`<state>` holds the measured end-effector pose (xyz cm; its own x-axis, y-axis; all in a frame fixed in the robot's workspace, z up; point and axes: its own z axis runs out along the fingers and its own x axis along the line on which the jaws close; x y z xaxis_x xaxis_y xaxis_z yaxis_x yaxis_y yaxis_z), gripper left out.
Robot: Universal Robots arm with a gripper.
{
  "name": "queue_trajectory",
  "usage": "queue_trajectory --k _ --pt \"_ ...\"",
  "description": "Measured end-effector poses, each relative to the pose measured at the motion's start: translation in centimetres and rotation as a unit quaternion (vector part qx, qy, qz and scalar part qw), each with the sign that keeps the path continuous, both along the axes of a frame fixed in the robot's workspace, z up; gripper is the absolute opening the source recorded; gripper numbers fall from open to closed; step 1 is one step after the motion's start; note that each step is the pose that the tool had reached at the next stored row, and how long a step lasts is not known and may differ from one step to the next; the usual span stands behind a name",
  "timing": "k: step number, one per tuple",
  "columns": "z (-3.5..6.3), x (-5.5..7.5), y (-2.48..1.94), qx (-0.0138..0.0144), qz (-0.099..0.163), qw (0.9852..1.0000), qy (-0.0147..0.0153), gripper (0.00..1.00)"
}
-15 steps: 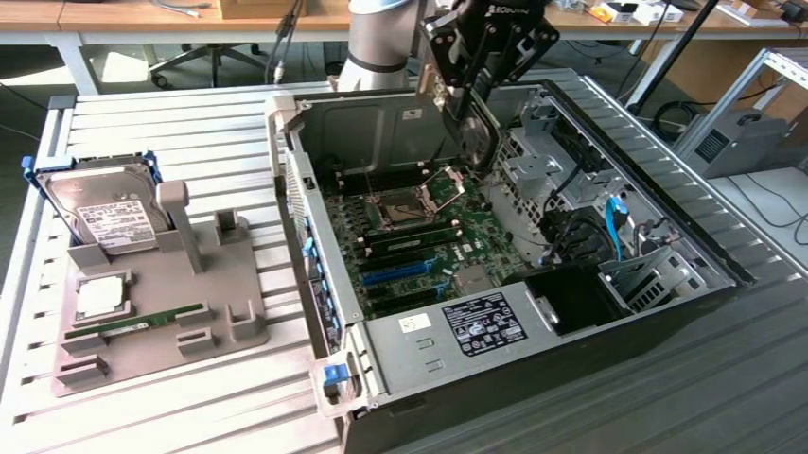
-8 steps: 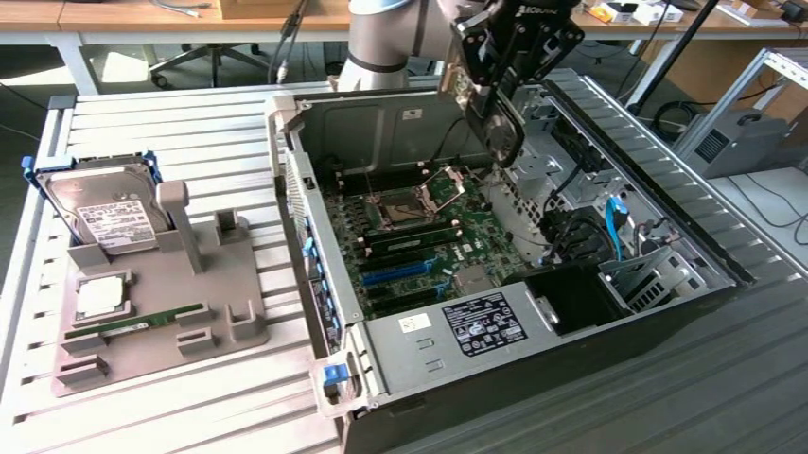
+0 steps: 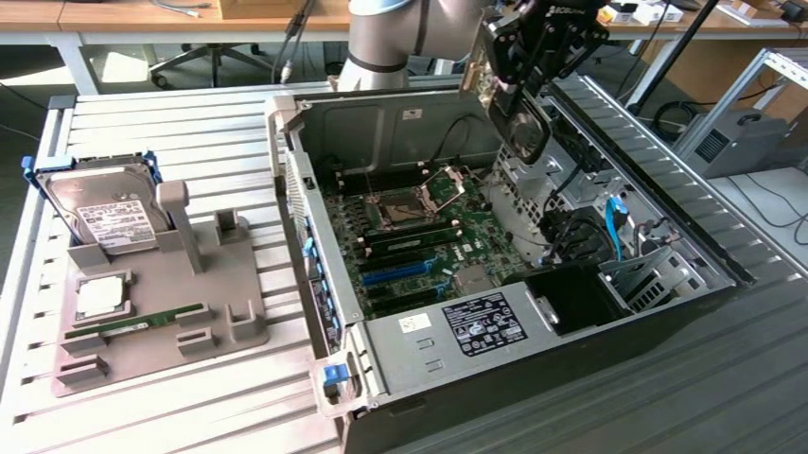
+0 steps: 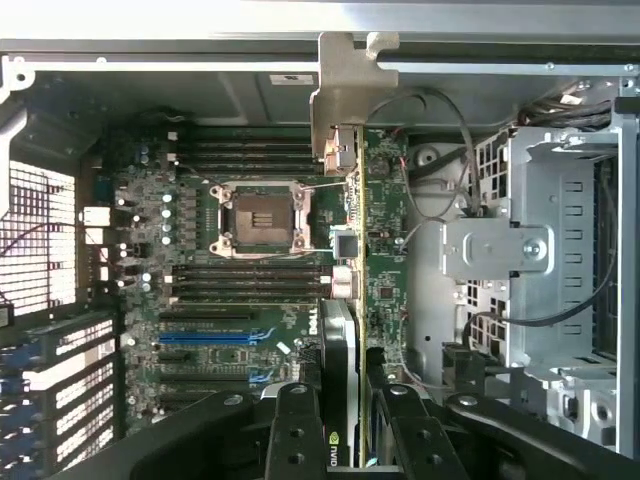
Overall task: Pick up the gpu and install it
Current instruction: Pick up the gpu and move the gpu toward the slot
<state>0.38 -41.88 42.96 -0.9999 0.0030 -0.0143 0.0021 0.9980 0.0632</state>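
Note:
My gripper (image 3: 520, 90) hangs above the open computer case (image 3: 335, 374), shut on the gpu (image 3: 525, 132). The gpu is a dark card held on edge, with a silver bracket at one end. In the wrist view the gpu (image 4: 345, 270) runs edge-on from between my black fingers (image 4: 295, 430) to its metal bracket (image 4: 350, 90) near the case's wall. It floats over the green motherboard (image 4: 240, 250), beside the CPU socket (image 4: 262, 215). The blue expansion slot (image 4: 205, 337) lies well to one side of the card. In the exterior view the slot (image 3: 397, 272) sits low in the case, below and left of the card.
At the exterior view's left, a grey fixture (image 3: 189, 312) holds a hard drive (image 3: 108, 222), a green RAM stick (image 3: 132, 324) and a CPU (image 3: 101, 298). In the case are a power supply (image 3: 486, 326), a drive cage (image 3: 644, 274) and loose cables (image 4: 450, 150).

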Motion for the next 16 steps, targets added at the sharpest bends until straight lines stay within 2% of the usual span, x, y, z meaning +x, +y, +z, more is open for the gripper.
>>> queue_trajectory --k 4,11,13,16 --pt "0.0 1.1 0.02 0.0 0.0 1.0 0.0 0.27" --pt "0.0 1.3 0.05 0.0 0.0 1.0 0.0 0.27" --pt "0.0 1.3 -0.06 0.0 0.0 1.0 0.0 0.27" --pt "0.0 1.4 -0.55 0.0 0.0 1.0 0.0 0.27"
